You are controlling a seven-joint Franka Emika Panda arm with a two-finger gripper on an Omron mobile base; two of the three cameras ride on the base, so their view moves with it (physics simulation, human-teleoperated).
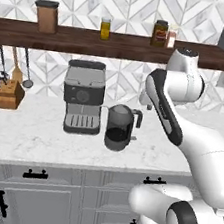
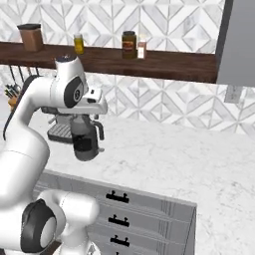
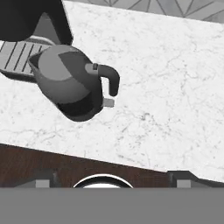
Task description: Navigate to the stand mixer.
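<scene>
The stand mixer is out of view. My gripper [image 3: 112, 178] hangs over the floor in front of the marble counter [image 3: 166, 87] at about shelf height, beside a dark grey kettle [image 3: 70, 85]. Its two finger tips [image 3: 43, 178] stand far apart at the bottom of the hand view, open with nothing between them. In the right base view the white hand [image 2: 94, 105] sits just above the kettle [image 2: 85, 142].
A boxy grey espresso machine [image 1: 83, 97] with a drip tray stands left of the kettle [image 1: 119, 127]. A knife block [image 1: 9, 94] and hanging utensils are at the far left. A dark wooden shelf [image 1: 93, 42] carries several jars. The counter [image 2: 174, 159] runs on to the right.
</scene>
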